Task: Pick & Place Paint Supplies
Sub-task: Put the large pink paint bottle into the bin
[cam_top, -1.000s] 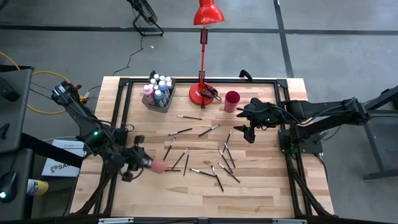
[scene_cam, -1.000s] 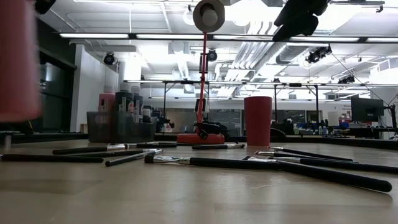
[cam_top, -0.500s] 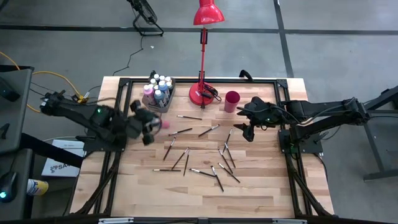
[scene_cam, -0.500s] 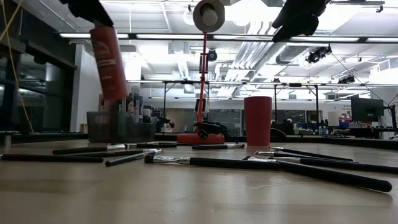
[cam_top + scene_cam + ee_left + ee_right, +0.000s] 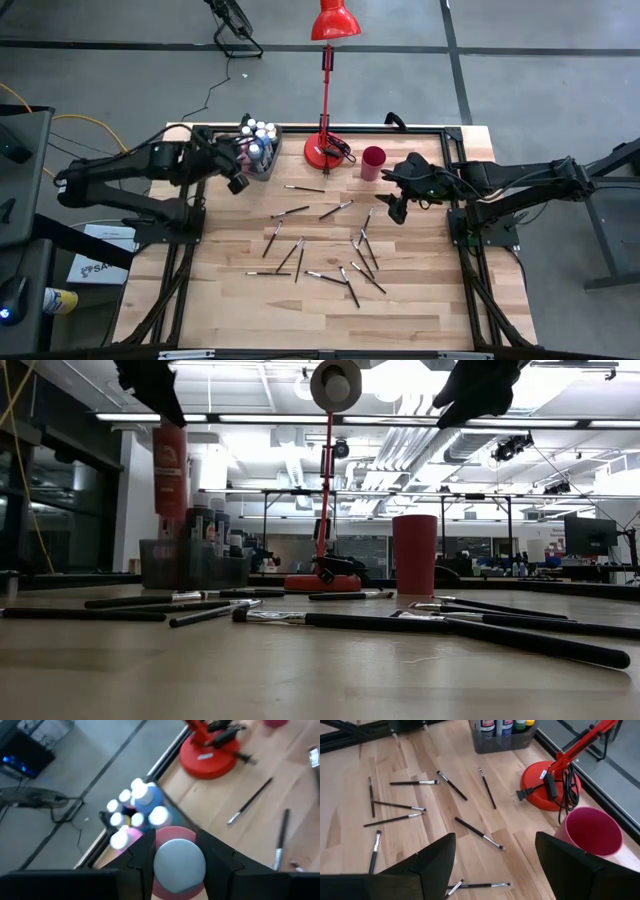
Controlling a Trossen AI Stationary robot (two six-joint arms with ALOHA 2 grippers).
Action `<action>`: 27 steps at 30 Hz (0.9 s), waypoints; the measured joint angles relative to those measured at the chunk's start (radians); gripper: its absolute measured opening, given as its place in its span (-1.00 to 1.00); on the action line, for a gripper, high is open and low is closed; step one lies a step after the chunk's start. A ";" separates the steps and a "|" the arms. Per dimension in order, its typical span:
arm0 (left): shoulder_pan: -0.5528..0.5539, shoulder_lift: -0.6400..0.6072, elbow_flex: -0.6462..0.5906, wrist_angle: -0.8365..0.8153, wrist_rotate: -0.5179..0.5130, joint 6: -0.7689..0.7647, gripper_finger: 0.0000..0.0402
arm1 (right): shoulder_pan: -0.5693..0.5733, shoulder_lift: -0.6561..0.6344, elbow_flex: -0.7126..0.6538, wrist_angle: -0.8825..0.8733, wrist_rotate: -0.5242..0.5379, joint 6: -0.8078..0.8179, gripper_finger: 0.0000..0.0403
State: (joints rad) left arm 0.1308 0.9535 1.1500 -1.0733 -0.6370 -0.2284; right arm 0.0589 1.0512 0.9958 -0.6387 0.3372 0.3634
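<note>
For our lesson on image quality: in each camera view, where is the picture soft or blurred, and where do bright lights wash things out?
Left wrist view: the white-capped paint bottles and red lamp base are smeared and soft. Low view: ceiling light strips glare, leaving the arms as dark silhouettes; the nearest paintbrush looks soft. Right wrist view: brushes and dark red cup are crisp. High view: evenly lit.

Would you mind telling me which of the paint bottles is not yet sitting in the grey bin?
The pink bottle: it alone hangs in the air, gripped by the left tool above the bin; the others stand inside.
</note>
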 joint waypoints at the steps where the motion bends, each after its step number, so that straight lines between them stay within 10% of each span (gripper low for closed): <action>1: 0.023 0.006 0.000 -0.001 0.008 0.015 -0.43 | 0.000 0.000 0.000 0.000 0.003 0.004 0.33; 27: 0.242 0.211 0.000 0.096 0.113 0.091 -0.43 | -0.042 0.000 0.000 0.000 0.009 0.029 0.33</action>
State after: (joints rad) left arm 0.3729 1.1644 1.1495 -0.9771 -0.5239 -0.1377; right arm 0.0166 1.0512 0.9958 -0.6385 0.3462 0.3925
